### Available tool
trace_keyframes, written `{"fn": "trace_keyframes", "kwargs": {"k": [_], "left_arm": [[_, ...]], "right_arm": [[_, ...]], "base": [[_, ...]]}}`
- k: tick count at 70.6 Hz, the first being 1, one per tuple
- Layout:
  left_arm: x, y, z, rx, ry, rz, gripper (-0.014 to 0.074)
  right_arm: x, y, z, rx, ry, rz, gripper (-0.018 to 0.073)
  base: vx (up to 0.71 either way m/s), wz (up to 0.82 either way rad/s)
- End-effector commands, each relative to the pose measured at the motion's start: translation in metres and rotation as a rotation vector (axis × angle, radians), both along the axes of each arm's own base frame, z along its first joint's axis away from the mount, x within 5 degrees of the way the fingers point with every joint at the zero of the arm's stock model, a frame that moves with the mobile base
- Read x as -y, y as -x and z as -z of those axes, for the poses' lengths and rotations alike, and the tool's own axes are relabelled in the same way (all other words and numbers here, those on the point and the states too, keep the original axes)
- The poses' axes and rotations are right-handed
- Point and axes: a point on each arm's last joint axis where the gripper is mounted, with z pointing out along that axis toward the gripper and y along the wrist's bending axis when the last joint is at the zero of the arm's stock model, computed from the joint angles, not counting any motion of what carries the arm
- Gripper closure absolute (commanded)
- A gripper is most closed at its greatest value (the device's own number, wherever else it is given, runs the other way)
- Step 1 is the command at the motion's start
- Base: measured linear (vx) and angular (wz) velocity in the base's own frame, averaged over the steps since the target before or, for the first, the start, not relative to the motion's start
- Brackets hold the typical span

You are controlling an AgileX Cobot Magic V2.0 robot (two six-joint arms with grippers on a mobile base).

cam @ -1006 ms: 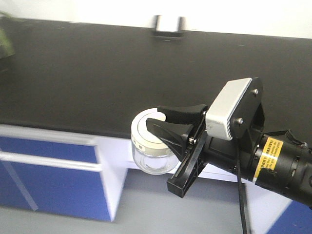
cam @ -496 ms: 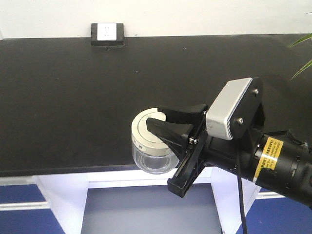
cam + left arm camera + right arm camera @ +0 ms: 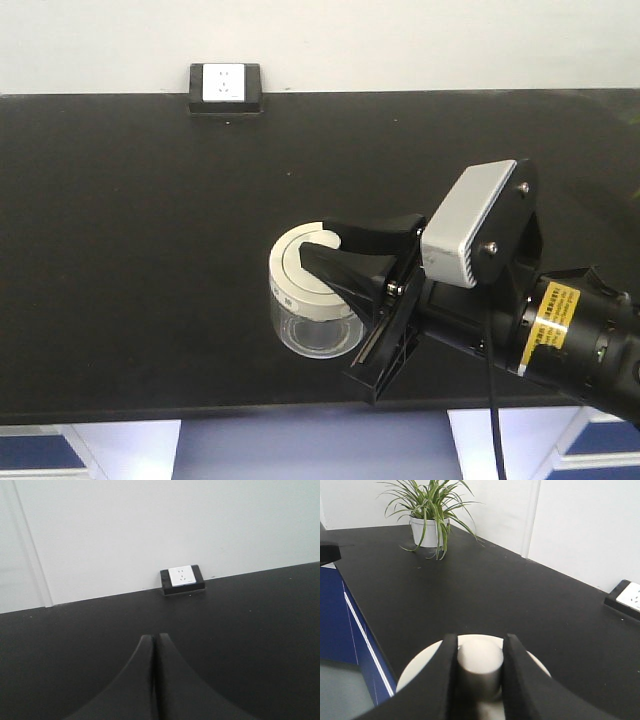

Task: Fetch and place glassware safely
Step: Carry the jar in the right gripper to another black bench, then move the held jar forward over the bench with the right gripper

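While the right gripper (image 3: 338, 262) stays clamped on the lid knob (image 3: 479, 666) of the glass jar (image 3: 312, 322) (left gripper (image 3: 154, 647) pinched shut, empty), the black countertop (image 3: 130, 250) now spreads beneath the jar at frame centre, its front edge slid to the bottom; set-down looks near.

My front camera looks steeply down on the black matte tabletop (image 3: 120, 250); both wrist cameras sit low and close, all three catching the white-faced black socket box (image 3: 226, 88).
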Motion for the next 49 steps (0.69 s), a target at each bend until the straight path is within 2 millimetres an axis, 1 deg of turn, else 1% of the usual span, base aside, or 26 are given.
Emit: {"fn": "trace_keyframes", "kwargs": {"k": [1,20,49], "left_arm": [[0.0009,-0.0007,-0.0153,0.089,0.019,0.011,0.0603],[0.0009,-0.0007,-0.0153,0.089,0.019,0.011,0.0603],[0.0009,-0.0007,-0.0153,0.089,0.019,0.011,0.0603]], "right_arm": [[-0.0008,0.0055,-0.023,0.063,-0.102,-0.046,0.056],[-0.0008,0.0055,-0.023,0.063,-0.102,-0.046,0.056],[-0.0008,0.0055,-0.023,0.063,-0.102,-0.046,0.056]], "base": [[0.18,0.14],[0.16,0.12],[0.12,0.04]]}}
